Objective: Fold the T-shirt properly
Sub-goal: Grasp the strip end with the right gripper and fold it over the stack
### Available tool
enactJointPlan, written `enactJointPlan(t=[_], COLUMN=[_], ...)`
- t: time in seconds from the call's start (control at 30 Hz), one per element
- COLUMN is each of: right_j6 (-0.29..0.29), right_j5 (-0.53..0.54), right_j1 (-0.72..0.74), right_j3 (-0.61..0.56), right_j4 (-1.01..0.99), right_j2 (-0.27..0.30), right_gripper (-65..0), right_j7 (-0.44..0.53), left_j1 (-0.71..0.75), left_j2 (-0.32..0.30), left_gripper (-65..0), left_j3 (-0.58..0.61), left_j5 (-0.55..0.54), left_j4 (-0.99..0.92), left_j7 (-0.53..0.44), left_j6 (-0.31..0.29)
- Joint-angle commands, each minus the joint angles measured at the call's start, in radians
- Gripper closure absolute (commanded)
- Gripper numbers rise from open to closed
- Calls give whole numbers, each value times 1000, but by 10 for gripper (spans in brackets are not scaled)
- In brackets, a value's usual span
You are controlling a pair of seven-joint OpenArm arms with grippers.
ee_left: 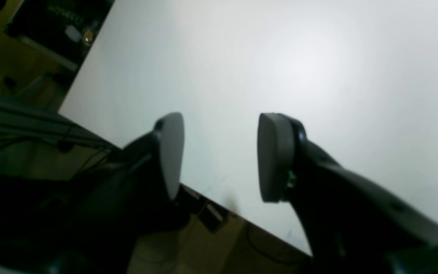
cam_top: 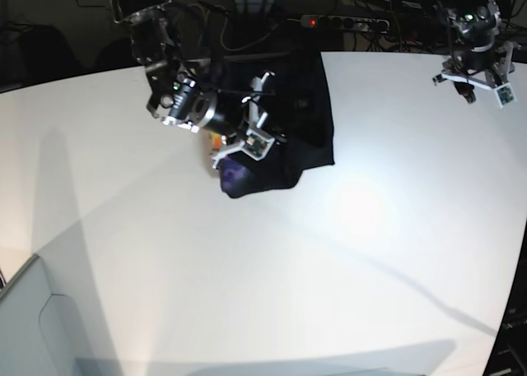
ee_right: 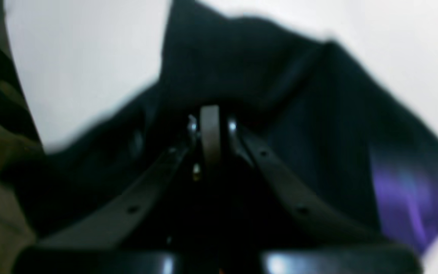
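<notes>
Left gripper point(ee_left: 221, 156) stands roughly half open in the left wrist view, its two grey pads facing each other with only bare white table point(ee_left: 318, 76) showing through the gap. It has hold of nothing, and no cloth appears anywhere in this view; the table edge runs diagonally beneath the jaws, with dark clutter beyond it.

In the right wrist view, the right gripper point(ee_right: 209, 131) has its jaws pressed together on a bunched ridge of the T-shirt point(ee_right: 280, 114). Black cloth spreads away from the pinch in loose folds, and a patch of the purple print shows at the lower right corner. This view is blurred, so how many layers are caught in the pinch cannot be told.

From the base view, the T-shirt point(cam_top: 300, 121) lies as a crumpled dark heap near the far edge of the table point(cam_top: 329, 269), with the right gripper point(cam_top: 247, 141) raised above it, lifting cloth, and a bit of purple peeping out just below it. The left gripper point(cam_top: 478, 80) hangs well apart, above bare table on the other side.

Only the base view shows how far the idle arm is from the work; only the right wrist view shows the pinch itself. The risk, as I judge it, is that a one-handed pull drags the whole heap instead of spreading it, or that the shirt slides off the far edge, since it sits close to it.
</notes>
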Motion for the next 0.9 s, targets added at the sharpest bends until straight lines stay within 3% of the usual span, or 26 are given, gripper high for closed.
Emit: enactJointPlan(t=[0.0,0.23,0.33,0.6,0.87], right_j6=[8,8,8,8,8], right_j5=[15,15,15,13,12], right_j1=[30,114,109,-52,-179], right_j3=[-11,-34,-34,-32,-34], right_j4=[-4,-109,-101,71,80], right_j2=[-17,-104,-109,-28,37], right_gripper=[-1,-1,-1,-1,-1], right_j7=[22,22,22,17,22], left_j1=[7,34,34,25,11], left_j2=[-6,13,13,13,3], left_gripper=[-298,-298,-298,-298,-298], left_j3=[-5,-21,-32,-25,-25], left_j5=[0,0,0,0,0], left_j4=[20,20,20,20,20], left_j7=[-23,-23,-23,-23,-23], left_j6=[3,3,3,3,3])
